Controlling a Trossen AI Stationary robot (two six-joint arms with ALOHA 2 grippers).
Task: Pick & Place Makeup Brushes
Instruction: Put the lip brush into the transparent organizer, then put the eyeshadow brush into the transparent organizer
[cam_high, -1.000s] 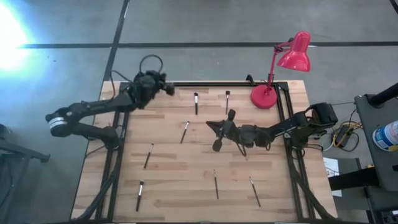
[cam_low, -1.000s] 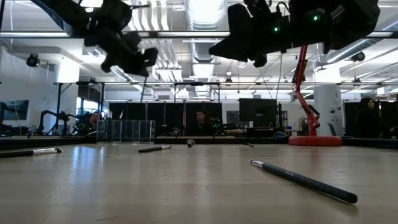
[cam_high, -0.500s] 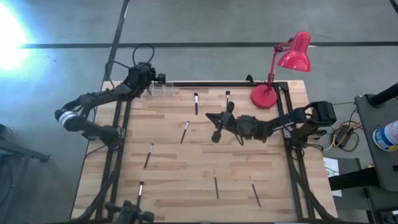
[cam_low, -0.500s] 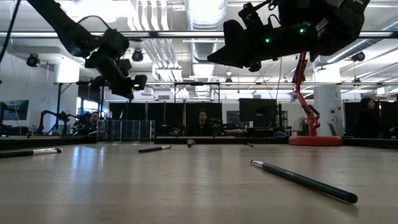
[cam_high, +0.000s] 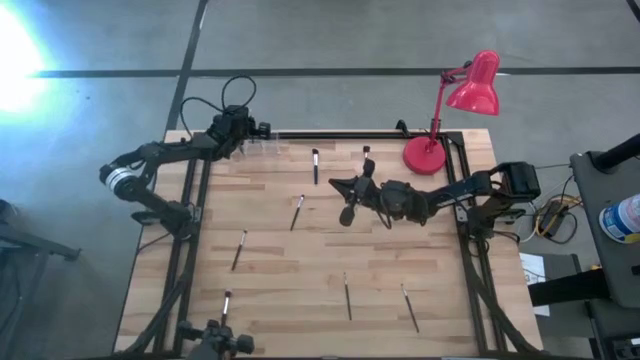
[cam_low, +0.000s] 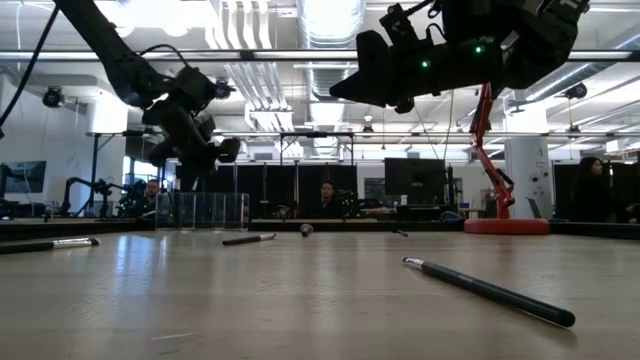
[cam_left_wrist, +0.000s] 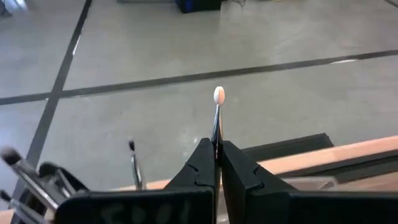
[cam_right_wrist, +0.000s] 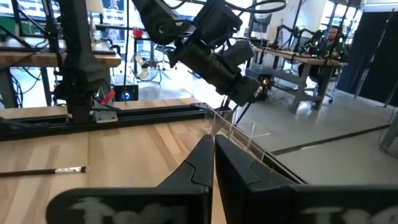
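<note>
Nearest the low camera, one makeup brush (cam_low: 490, 290) lay on the wooden worktop (cam_high: 330, 260) with nothing touching it; six more brushes lay scattered flat around it. Two lay side by side (cam_high: 347, 296) toward the near edge, one sat alone (cam_high: 225, 311) at the near left corner, and another (cam_high: 239, 249) rested farther in.

Above the middle of the worktop the right hand (cam_high: 345, 203) hung in the air, its fingers pressed together and holding nothing. One brush (cam_high: 298, 211) lay just beside it toward the left arm, and two more (cam_high: 315, 165) lay beyond it, near the far rail.

Farthest off, at the far left corner, the left hand (cam_left_wrist: 217, 157) was clamped on a thin brush (cam_left_wrist: 217, 112), whose pale tip stood out past the fingertips. A clear container (cam_low: 201, 211) stood directly below this hand. A red lamp (cam_high: 455, 105) stood at the far right corner.
</note>
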